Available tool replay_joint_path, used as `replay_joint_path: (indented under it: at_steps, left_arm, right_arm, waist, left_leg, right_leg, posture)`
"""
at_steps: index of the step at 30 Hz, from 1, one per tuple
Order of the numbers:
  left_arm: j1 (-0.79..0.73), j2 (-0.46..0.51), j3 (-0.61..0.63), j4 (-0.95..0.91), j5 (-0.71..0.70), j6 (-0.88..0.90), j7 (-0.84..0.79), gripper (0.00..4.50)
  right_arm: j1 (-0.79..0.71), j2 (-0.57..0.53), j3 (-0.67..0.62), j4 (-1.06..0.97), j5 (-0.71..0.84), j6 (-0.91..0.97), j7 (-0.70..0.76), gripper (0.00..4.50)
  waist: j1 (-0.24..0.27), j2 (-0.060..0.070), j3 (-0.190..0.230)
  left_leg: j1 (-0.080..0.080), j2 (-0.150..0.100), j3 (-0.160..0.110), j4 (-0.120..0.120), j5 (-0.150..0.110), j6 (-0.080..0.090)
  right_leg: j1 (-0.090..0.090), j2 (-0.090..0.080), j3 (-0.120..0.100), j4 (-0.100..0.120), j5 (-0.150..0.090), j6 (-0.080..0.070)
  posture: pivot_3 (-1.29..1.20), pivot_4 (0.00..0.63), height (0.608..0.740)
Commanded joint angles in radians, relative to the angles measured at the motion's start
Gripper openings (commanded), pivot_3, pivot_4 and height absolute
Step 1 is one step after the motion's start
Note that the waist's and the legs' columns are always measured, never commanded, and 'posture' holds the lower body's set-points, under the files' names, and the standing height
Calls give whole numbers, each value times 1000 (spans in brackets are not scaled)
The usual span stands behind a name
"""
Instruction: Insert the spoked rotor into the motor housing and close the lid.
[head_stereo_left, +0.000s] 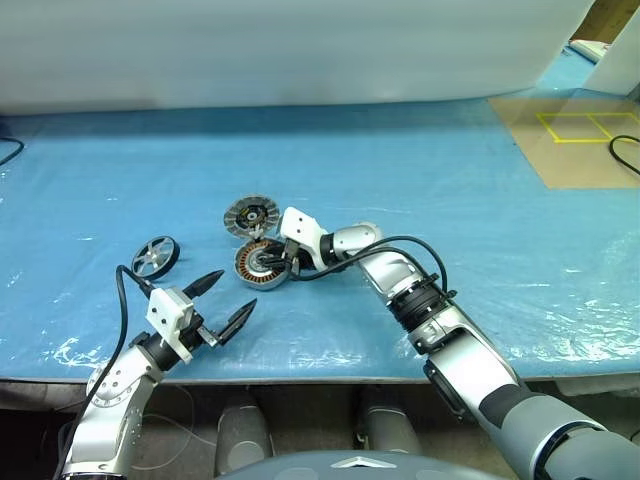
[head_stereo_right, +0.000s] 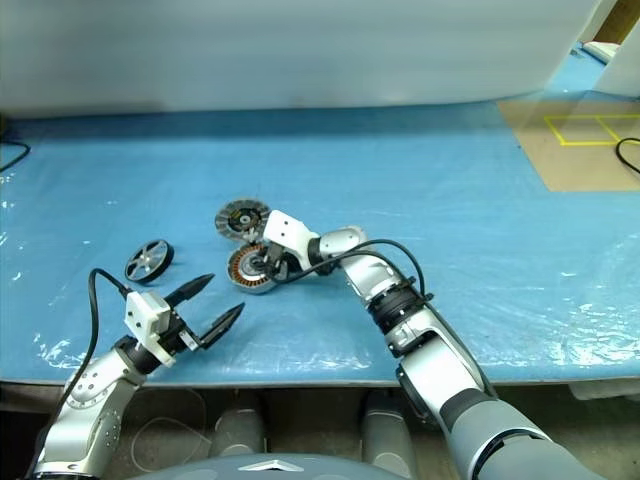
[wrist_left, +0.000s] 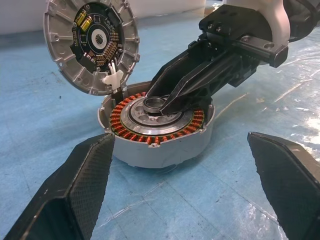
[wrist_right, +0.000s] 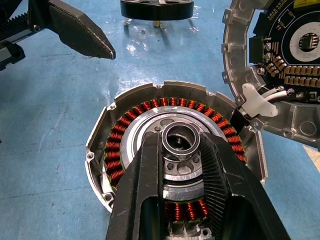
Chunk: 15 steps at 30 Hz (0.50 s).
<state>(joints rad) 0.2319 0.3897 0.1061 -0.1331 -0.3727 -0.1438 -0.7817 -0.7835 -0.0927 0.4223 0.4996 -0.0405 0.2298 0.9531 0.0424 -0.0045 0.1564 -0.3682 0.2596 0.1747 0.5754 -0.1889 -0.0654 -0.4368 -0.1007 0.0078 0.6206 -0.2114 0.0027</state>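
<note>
A bench (head_stereo_left: 420, 170) covered with blue sheeting carries the motor housing (head_stereo_left: 262, 265), with the lid (head_stereo_left: 251, 215) touching its far side. The spoked rotor (head_stereo_left: 156, 256) lies well apart to the left.

Motor housing (wrist_right: 150, 95): dull cast-metal wall; glossy copper windings; polished hub. Lid (wrist_left: 91, 45): matt ribbed metal. Table cover (head_stereo_left: 420, 180): glossy, wrinkled blue plastic film.

Head views overhead; wrist views near motor housing (wrist_left: 160, 130).
</note>
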Motion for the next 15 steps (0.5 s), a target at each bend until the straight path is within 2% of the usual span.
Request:
replay_joint_path:
  at_steps: [1, 15]
  left_arm:
    - [-2, 3, 0, -26, -8, -10, -4, 4500]
    - [-6, 5, 1, -22, -6, -9, -3, 4500]
  right_arm:
    - [-17, 3, -12, -5, -1, -12, -8, 656]
    - [-13, -2, -9, -7, -1, -10, 2, 656]
  waist:
    - [0, 0, 0]
    - [0, 0, 0]
  left_leg:
    - [0, 0, 0, 0, 0, 0]
    - [0, 0, 0, 0, 0, 0]
  right_leg:
    - [0, 0, 0, 0, 0, 0]
    - [0, 0, 0, 0, 0, 0]
  posture:
    - [0, 150, 740]
    - [0, 150, 740]
